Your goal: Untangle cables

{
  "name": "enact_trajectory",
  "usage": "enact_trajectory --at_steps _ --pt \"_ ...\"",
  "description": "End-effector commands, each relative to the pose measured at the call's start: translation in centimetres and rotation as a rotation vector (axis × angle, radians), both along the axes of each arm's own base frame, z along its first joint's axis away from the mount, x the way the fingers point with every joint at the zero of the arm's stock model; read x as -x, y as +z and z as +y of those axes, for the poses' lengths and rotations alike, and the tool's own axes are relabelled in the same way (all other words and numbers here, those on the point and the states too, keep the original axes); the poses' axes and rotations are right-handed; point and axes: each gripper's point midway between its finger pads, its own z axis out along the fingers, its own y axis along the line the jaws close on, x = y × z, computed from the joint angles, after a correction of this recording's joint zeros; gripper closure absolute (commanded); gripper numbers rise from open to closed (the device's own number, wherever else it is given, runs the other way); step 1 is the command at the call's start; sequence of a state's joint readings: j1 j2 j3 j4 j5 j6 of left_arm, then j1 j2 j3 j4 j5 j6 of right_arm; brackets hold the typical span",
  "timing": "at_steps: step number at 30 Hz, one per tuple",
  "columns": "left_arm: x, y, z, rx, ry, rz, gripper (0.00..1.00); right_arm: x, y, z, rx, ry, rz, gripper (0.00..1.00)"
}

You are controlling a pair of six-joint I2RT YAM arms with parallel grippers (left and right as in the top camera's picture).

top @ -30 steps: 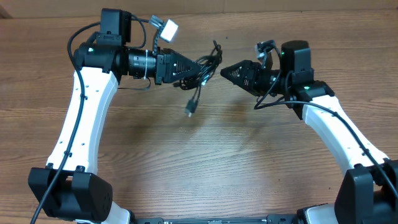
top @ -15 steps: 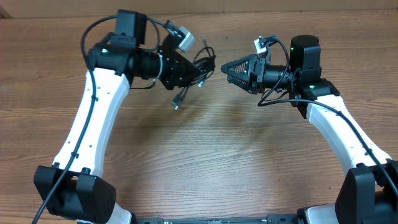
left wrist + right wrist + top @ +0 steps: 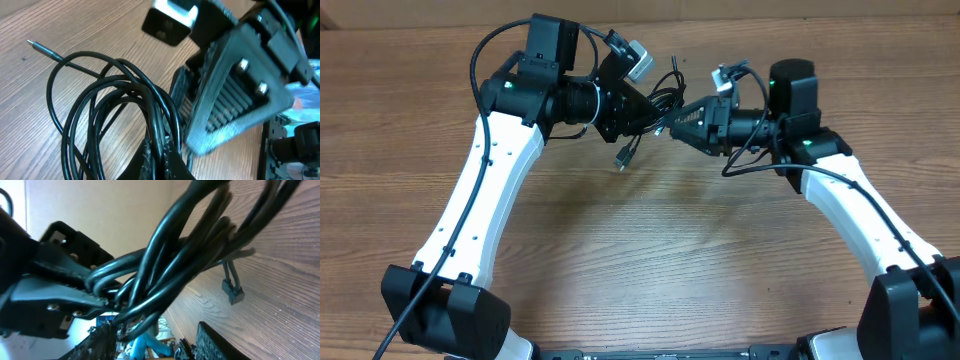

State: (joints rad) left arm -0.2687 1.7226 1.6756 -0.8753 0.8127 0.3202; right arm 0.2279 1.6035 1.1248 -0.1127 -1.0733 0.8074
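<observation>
A tangled bundle of thin black cables [image 3: 665,93] hangs above the wooden table at the back middle. My left gripper [image 3: 647,108] is shut on the bundle; in the left wrist view its jaws [image 3: 167,156] pinch several strands of the cable loops [image 3: 100,100]. One silver-tipped end [image 3: 39,46] sticks out at the upper left. A plug end [image 3: 621,158] dangles below the bundle. My right gripper [image 3: 669,124] is open, its fingers [image 3: 157,342] on either side of the cable strands [image 3: 175,265]. The dangling plug [image 3: 233,293] also shows in the right wrist view.
The wooden table [image 3: 650,260] spreads below both arms. The right gripper's grey finger [image 3: 235,95] fills the right of the left wrist view. The left gripper [image 3: 50,280] shows at the left of the right wrist view. A cardboard wall [image 3: 770,8] runs along the back.
My left gripper moved right and down with the bundle. My right gripper moved left until its open fingers reached the cables.
</observation>
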Motion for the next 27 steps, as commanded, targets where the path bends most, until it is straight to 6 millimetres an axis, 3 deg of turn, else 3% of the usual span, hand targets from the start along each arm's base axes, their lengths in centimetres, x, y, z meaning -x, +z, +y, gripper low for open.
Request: enact_trajectory --at_steps 1,11,18,22,27 --pt "0.3 1.2 -0.7 0.053 -0.032 0.004 0.96 -0.5 1.4 0.3 0.024 -0.043 -0.059 0.54" --pt "0.8 1.7 -1.0 0.085 -0.062 0.007 0.96 -2.0 0.3 -0.4 0.084 -0.140 -0.055 0.63" --pt "1.6 2.9 -1.3 0.167 -0.113 0.029 0.96 -3.1 -3.1 -2.5 0.239 -0.277 0.015 0.85" --pt "1.8 3.5 -0.9 0.213 -0.126 0.042 0.96 -3.0 -4.8 -3.5 0.314 -0.319 0.053 0.88" --pt "2.0 4.9 0.0 0.296 -0.154 0.058 0.96 -3.1 -5.2 -3.9 0.344 -0.333 0.047 0.90"
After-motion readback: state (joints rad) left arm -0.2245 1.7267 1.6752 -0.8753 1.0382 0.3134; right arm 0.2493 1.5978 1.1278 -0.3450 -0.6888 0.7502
